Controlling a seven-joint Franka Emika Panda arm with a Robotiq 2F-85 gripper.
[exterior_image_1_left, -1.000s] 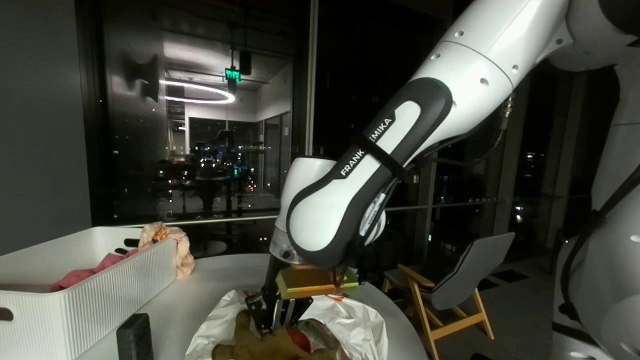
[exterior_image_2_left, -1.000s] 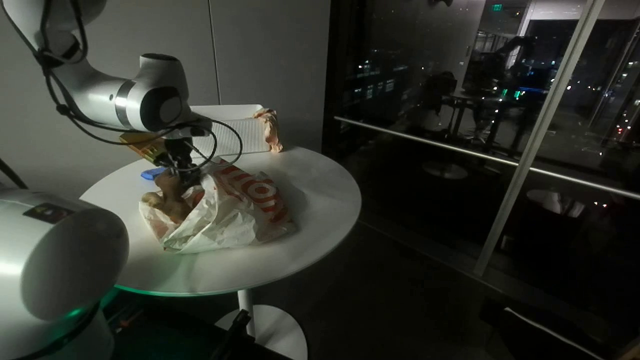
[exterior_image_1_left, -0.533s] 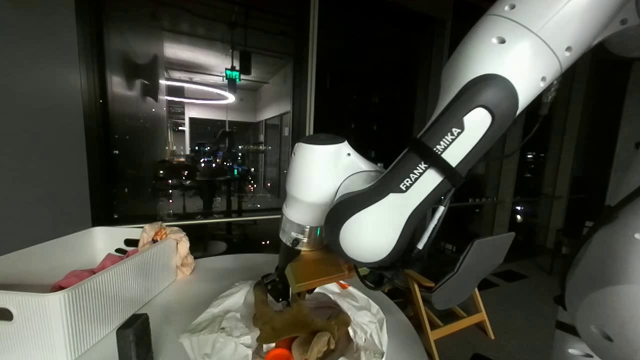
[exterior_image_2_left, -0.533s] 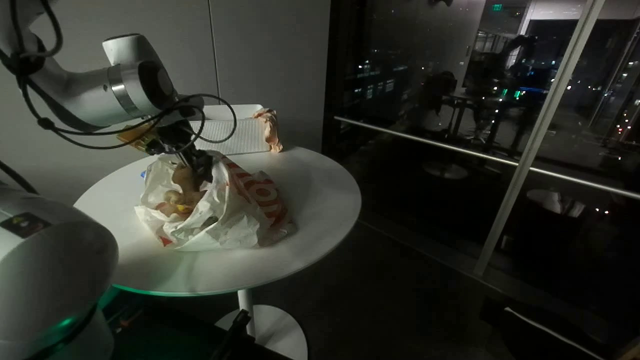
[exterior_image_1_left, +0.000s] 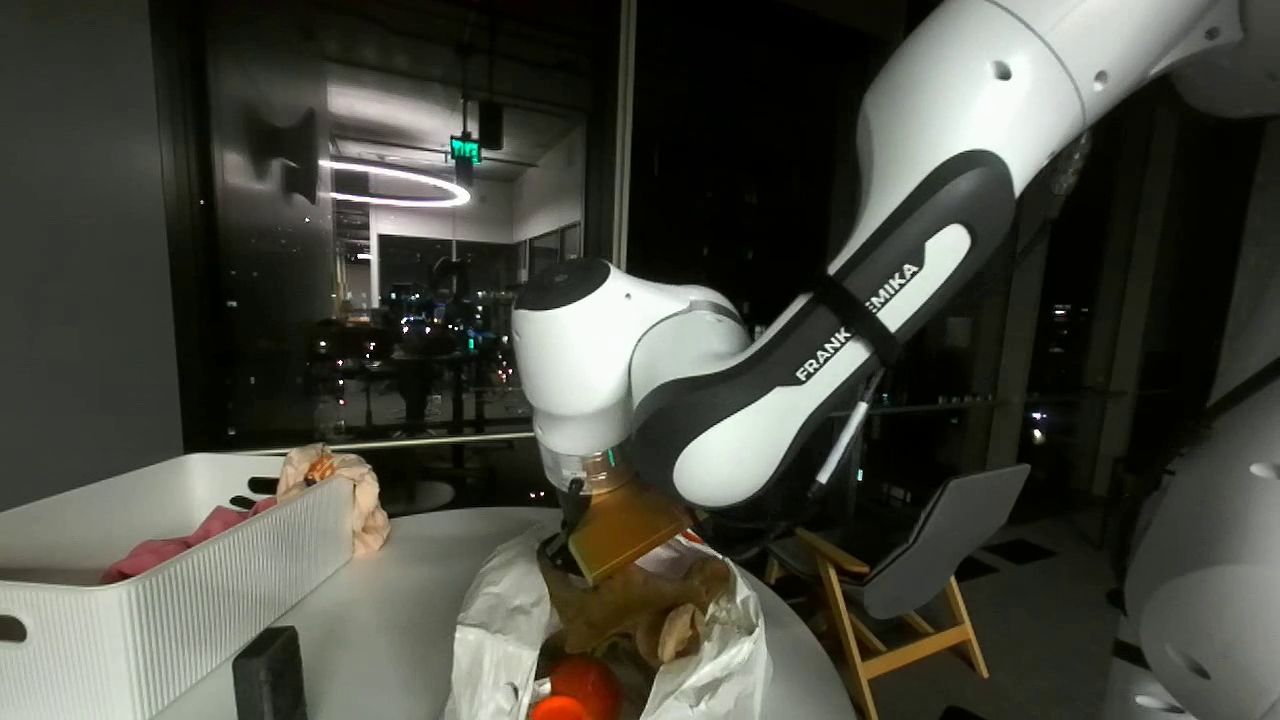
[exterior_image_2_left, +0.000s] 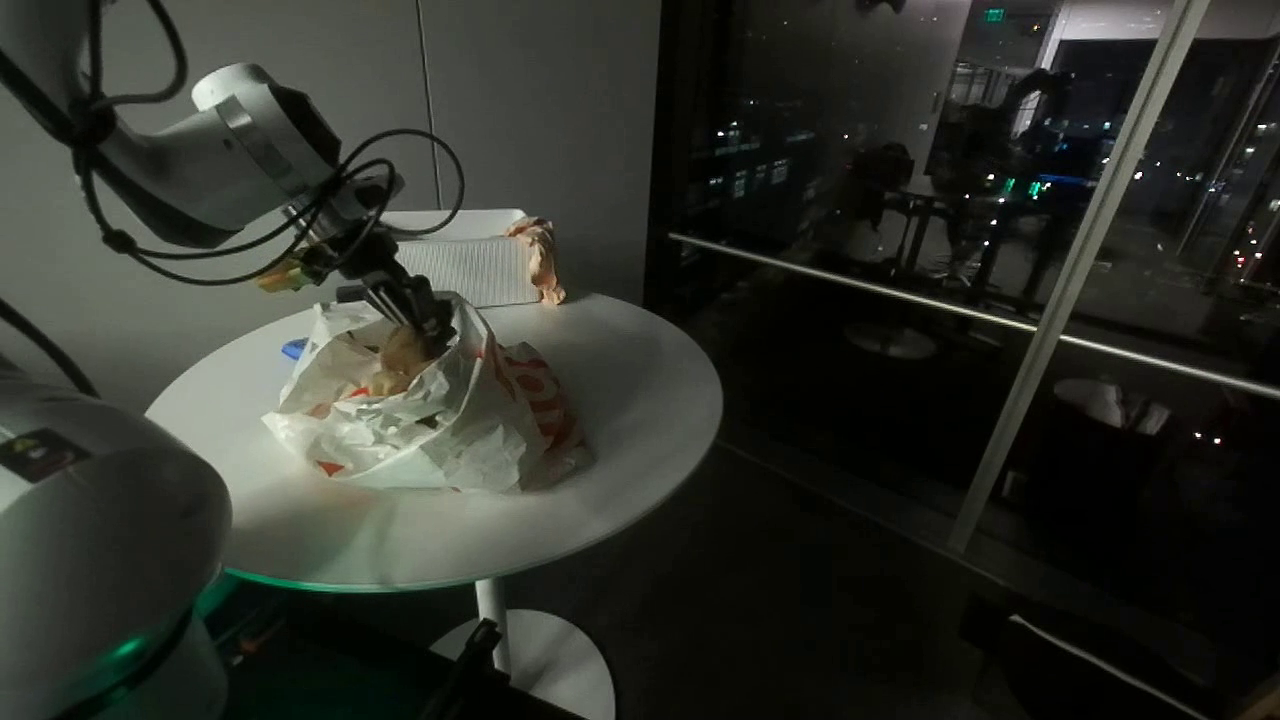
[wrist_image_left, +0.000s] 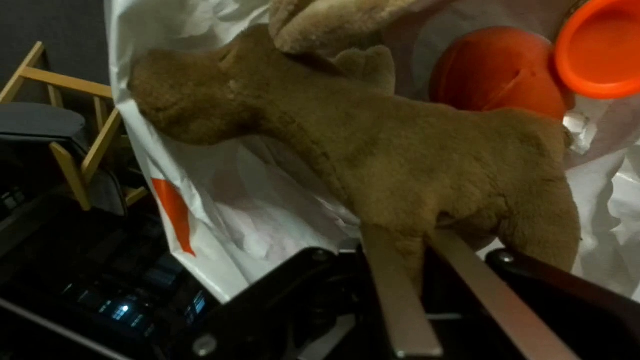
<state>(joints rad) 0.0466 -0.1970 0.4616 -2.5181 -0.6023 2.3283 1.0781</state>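
Pincer noted at the mouth of a crumpled white plastic bag with red lettering. Its fingers are drawn close together, parted only by one leg of a brown, four-legged plush toy animal. The leg appears to be pinched, though the fingertips are partly buried in plush and the firmness of the hold can only be guessed.

The toy is held within the bag's mouth — head against the rim, flank turned to the wrist camera. Beyond its back a smooth red-orange ball is seen, with a bright orange rimmed plastic disc just beside; a paler tan plush shape is found at the toy's head.

Progress, as judged: one leg taken; toy not yet clear of the bag; ball and disc not touched by the pincer.

The bag is borne by a round white table. A ribbed white plastic bin is set on it too — pink cloth inside, peach cloth draped over its rim.
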